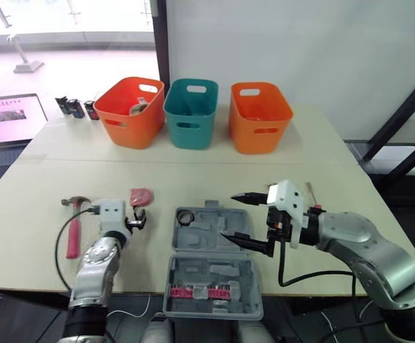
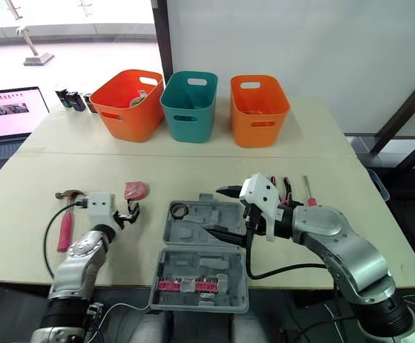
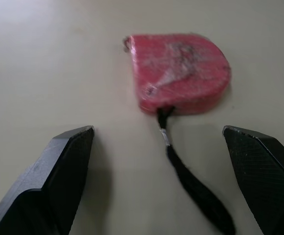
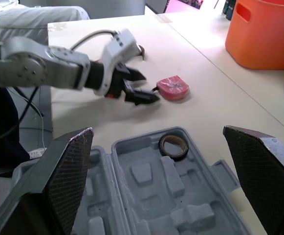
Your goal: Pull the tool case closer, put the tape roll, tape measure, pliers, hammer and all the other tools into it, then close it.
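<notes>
A pale counter point(image 1: 321, 143) is carrying an open grey tool case point(image 1: 196, 239) at its near edge. A pink-handled hammer point(image 1: 73, 236) and a pink tape measure point(image 1: 141, 196) are lying to the case's left, and pliers point(image 2: 287, 189) and a screwdriver point(image 2: 308, 191) to its right. An orange bin point(image 1: 128, 118), a teal bin point(image 1: 191, 118) and a second orange bin point(image 1: 261, 121) are standing in a row at the far side.

My right tool point(image 2: 223, 214): fingers spread wide above the open tool case point(image 2: 207, 268).
My left tool point(image 2: 128, 213): fingers apart, near the tape measure point(image 2: 136, 190).
Tape roll point(image 2: 179, 211): inside the case.

matt grey plastic tool case point(image 1: 211, 268); glossy plastic bins point(image 1: 260, 116).
</notes>
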Robot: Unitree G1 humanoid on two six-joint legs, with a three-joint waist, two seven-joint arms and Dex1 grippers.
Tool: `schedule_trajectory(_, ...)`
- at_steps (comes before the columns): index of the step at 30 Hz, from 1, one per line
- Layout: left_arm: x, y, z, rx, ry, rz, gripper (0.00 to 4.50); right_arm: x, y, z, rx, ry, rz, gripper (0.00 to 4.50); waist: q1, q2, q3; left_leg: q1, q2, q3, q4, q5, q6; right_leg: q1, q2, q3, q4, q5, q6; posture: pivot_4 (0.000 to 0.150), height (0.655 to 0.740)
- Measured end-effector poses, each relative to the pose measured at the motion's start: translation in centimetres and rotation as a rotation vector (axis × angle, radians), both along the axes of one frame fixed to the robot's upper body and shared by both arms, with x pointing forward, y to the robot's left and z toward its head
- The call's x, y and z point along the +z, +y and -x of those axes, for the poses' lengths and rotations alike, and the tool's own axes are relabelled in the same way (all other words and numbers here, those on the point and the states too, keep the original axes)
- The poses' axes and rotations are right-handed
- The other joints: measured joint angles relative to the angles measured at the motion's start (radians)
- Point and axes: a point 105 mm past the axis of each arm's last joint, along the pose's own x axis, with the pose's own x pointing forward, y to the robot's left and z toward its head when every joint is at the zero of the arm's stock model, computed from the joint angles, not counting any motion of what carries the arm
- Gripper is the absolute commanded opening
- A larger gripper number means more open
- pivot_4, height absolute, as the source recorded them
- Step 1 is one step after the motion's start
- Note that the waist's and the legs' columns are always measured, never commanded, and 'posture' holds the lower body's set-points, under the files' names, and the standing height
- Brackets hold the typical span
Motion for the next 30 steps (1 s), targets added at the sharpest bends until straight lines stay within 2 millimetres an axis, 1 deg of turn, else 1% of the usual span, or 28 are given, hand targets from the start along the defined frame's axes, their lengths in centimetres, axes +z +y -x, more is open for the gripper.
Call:
schedule_trajectory(2, -0.1, 0.1, -0.4, 0.01, 0.001, -0.003, 3.59, 0.0, 0.0, -0.1, -0.006, 0.0, 0.003, 4.5, 0.008, 0.001, 0.0, 0.001, 0.0, 0.0, 0.0, 0.0, 0.0, 0.0, 0.0, 0.0, 0.0, 0.0, 0.0, 0.15, 0.74)
schedule_trajectory(3, -0.2, 0.1, -0.5, 0.015, 0.0, -0.004, 3.18, 0.0, -0.1, -0.1, -0.008, -0.001, 0.003, 4.5, 0.01, 0.001, -0.001, 0.001, 0.0, 0.0, 0.0, 0.0, 0.0, 0.0, 0.0, 0.0, 0.0, 0.0, 0.0, 0.15, 0.74)
schedule_trajectory(5, -0.3, 0.4, -0.6, 0.023, -0.001, -0.005, 2.07, -0.1, -0.1, -0.2, -0.017, 0.001, 0.006, 4.5, 0.013, 0.002, -0.001, 0.001, 0.0, 0.0, 0.0, 0.0, 0.0, 0.001, 0.0, 0.0, 0.0, 0.0, -0.001, 0.15, 0.74)
schedule_trajectory(8, -0.4, 0.7, -0.7, 0.039, -0.003, -0.002, 0.51, -0.1, -0.2, -0.2, -0.026, -0.001, 0.01, 4.5, 0.02, 0.002, -0.001, 0.0, -0.001, 0.0, 0.0, 0.0, 0.0, 0.001, -0.001, 0.0, 0.0, 0.0, 0.0, 0.15, 0.74)
schedule_trajectory(9, -0.4, 0.8, -0.6, 0.045, -0.002, -0.001, 0.06, -0.1, -0.2, -0.2, -0.031, 0.0, 0.012, 4.5, 0.02, 0.002, -0.001, 0.0, -0.001, 0.0, 0.0, 0.0, 0.0, 0.001, -0.001, 0.0, -0.001, 0.0, 0.0, 0.15, 0.74)
schedule_trajectory(13, -0.4, 0.8, -0.7, 0.045, -0.002, 0.0, 0.06, 0.0, -0.2, -0.1, -0.039, -0.005, 0.015, 4.5, 0.02, 0.002, -0.001, 0.0, -0.001, 0.0, 0.0, 0.0, 0.0, 0.001, -0.001, 0.0, 0.0, -0.001, -0.001, 0.15, 0.74)
schedule_trajectory(18, -0.4, 0.8, -0.7, 0.035, -0.002, -0.002, 0.06, -0.4, -0.3, 0.0, -0.058, 0.011, 0.019, 4.5, 0.02, 0.002, -0.001, 0.0, -0.001, 0.0, 0.0, 0.0, 0.0, 0.001, -0.001, 0.0, -0.001, -0.001, -0.001, 0.15, 0.74)
schedule_trajectory(23, -0.5, 0.5, -0.2, -0.023, -0.005, -0.026, 0.06, -0.5, -0.4, 0.0, -0.074, 0.013, 0.025, 4.5, 0.018, 0.002, -0.001, 0.0, -0.001, 0.0, 0.0, 0.0, 0.0, 0.001, -0.001, 0.0, -0.001, -0.001, -0.002, 0.15, 0.74)
schedule_trajectory(27, -0.7, -0.3, 1.9, -0.145, -0.002, -0.085, 0.06, -1.1, -0.8, 0.0, -0.098, 0.035, 0.039, 4.5, 0.014, 0.003, -0.001, 0.0, -0.001, 0.0, -0.001, 0.0, 0.0, 0.0, -0.001, 0.0, -0.002, -0.001, -0.002, 0.15, 0.74)
schedule_trajectory(30, -1.1, -0.7, 4.5, -0.239, 0.015, -0.106, 0.06, -1.4, -1.1, 0.1, -0.112, 0.047, 0.047, 4.5, 0.011, 0.003, -0.001, 0.0, 0.0, 0.0, -0.002, 0.0, 0.0, 0.0, -0.001, 0.0, -0.002, -0.002, -0.002, 0.15, 0.74)
